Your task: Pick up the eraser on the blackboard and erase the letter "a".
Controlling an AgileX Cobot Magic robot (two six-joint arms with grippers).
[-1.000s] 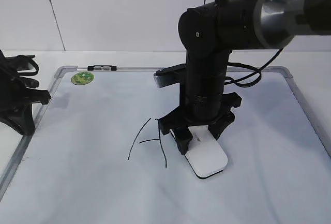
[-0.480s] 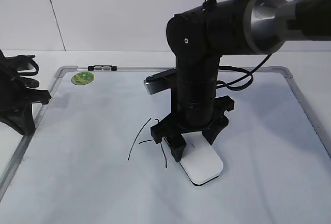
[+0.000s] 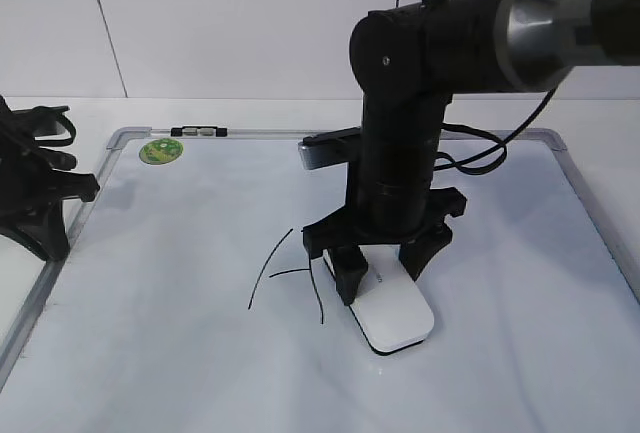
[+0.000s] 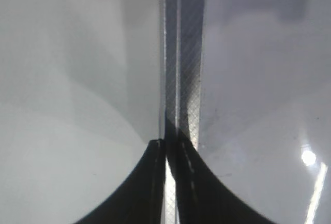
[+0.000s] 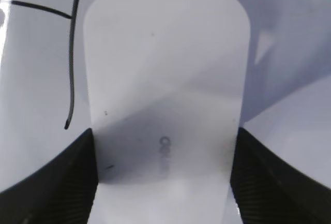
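Note:
The white eraser lies flat on the blackboard, right of centre. My right gripper points straight down and is shut on it, a black finger pressed against each long side. In the right wrist view the eraser fills the gap between the fingers, with grey lettering on its top. Just left of the eraser are the thin black strokes of a tall capital "A", also in the right wrist view. No small lowercase "a" shows in any view. My left gripper is shut and empty.
The left arm rests off the board's left edge, above its grey frame. A round green sticker and a small black-and-clear clip sit at the board's far left corner. The right arm's cables hang behind its wrist.
My right gripper slid the eraser a little to the left, up to the "A" strokes, and then back to the right. The left arm has not moved.

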